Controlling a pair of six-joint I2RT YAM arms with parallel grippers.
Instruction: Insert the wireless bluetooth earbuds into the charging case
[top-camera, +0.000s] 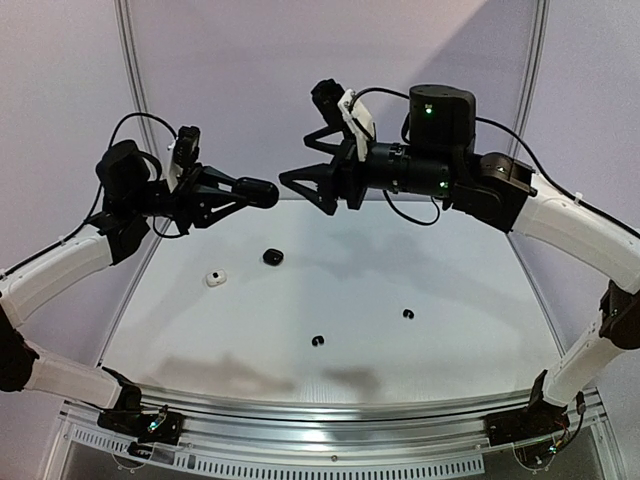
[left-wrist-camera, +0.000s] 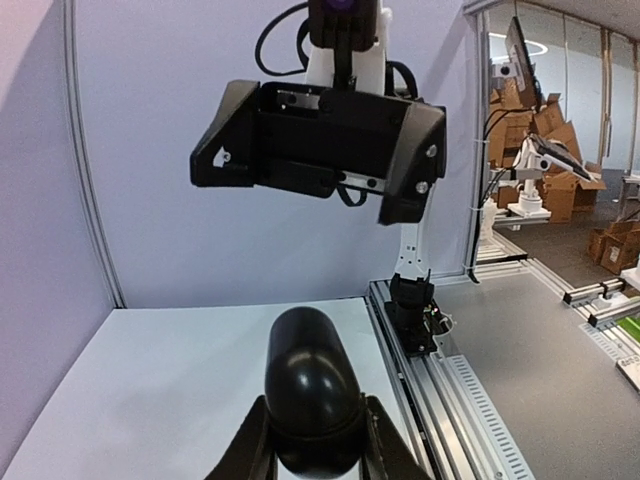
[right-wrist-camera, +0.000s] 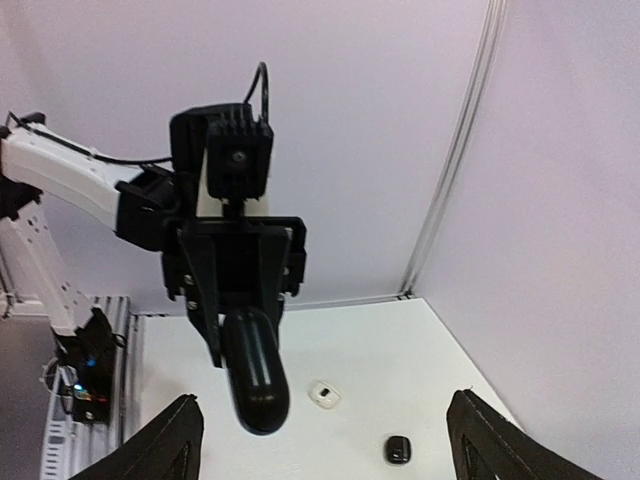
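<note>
Holding closed black charging case (top-camera: 262, 192) clamped in left hand (top-camera: 240, 193), aloft, just off tips of right hand (top-camera: 305, 190) with fingers spread wide; black earbuds (top-camera: 318, 341) on table (top-camera: 450, 280) well below both hands; judged case-opening step, next needing right hand to grip and pry it open.

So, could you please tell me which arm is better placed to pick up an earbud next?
Right, probably: the right tool is open and empty, while the left tool holds the black case aloft.
</note>
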